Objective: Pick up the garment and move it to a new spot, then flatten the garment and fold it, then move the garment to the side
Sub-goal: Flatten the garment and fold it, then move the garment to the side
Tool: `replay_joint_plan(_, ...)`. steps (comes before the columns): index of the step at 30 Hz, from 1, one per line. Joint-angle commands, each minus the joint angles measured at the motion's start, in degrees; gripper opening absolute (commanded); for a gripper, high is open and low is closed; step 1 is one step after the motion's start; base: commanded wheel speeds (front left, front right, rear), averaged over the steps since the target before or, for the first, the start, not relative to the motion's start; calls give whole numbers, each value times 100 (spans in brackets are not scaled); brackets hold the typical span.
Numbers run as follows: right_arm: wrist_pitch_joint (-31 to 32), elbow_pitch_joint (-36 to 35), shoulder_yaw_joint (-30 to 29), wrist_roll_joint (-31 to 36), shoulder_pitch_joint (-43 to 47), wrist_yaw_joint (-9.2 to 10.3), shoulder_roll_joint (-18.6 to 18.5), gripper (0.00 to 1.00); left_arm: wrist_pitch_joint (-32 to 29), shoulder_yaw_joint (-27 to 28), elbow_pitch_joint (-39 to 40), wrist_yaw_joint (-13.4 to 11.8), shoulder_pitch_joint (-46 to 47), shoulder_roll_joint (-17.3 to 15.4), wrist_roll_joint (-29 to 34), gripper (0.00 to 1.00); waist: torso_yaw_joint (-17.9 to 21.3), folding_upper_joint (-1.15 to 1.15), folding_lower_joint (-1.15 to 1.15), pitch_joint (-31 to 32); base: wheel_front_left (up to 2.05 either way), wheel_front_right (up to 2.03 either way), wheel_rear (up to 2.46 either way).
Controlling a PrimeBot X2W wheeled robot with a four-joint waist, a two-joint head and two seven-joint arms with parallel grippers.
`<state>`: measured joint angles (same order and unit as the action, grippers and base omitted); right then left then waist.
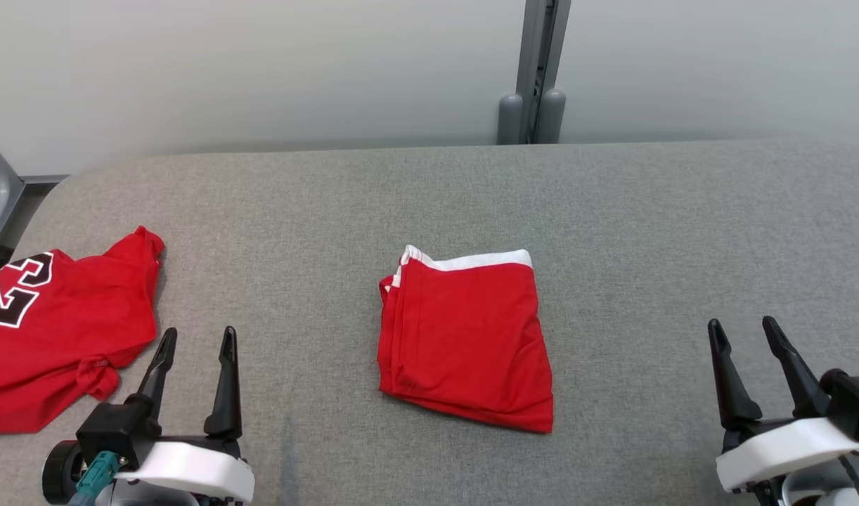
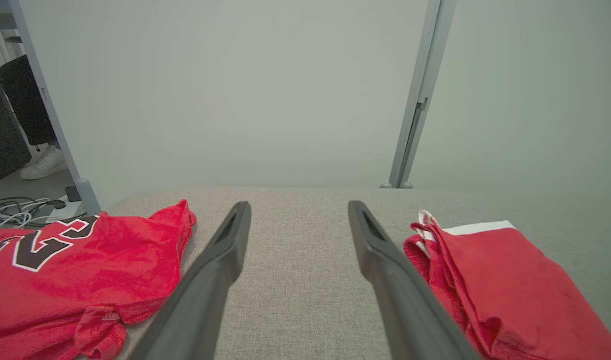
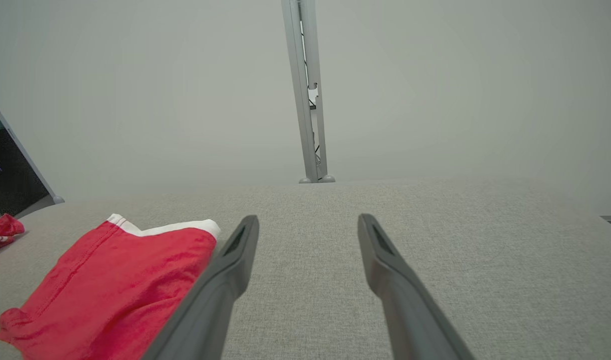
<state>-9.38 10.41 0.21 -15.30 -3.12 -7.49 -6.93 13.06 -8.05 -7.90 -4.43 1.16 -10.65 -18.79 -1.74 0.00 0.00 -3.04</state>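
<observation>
Head view: we see garment (image 1: 464, 344) folded on table (image 1: 647, 211), left gripper (image 1: 198, 330) and right gripper (image 1: 741, 322) wide, empty; move-aside step looks next, needs an edge grasp.

Soft cloth on coarse cloth, matt nearly everywhere.

The folded garment (image 1: 464, 344) before me is soft red knit cloth, matt, with a smoother white band along its far edge. The jersey (image 1: 57, 330) is the same matt red cloth, its numerals a flat print. The table top (image 1: 612, 211) is covered in a coarse grey weave. My left gripper (image 1: 199, 330) and right gripper (image 1: 741, 320) have dark matt fingers, plastic by the look, on smooth white wrist shells (image 1: 190, 474) with a slight sheen. The post (image 1: 538, 70) looks like painted grey metal.
</observation>
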Motion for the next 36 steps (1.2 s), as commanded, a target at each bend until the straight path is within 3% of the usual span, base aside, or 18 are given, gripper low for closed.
replay_joint_plan(1,53,-61,-40,23,100,-1,2,100,-13,-8,43,-37,-71,-23,-17,100,1,0,0,42,0,0,0)
replay_joint_plan(15,374,-640,-96,34,754,-1,107,100,-172,-94,158,-105,-459,-90,-66,100,98,0,0,429,0,0,0)
replay_joint_plan(36,445,-882,-167,106,777,-1,176,100,-266,-187,78,-81,-381,-204,-140,100,68,0,0,377,0,0,0)
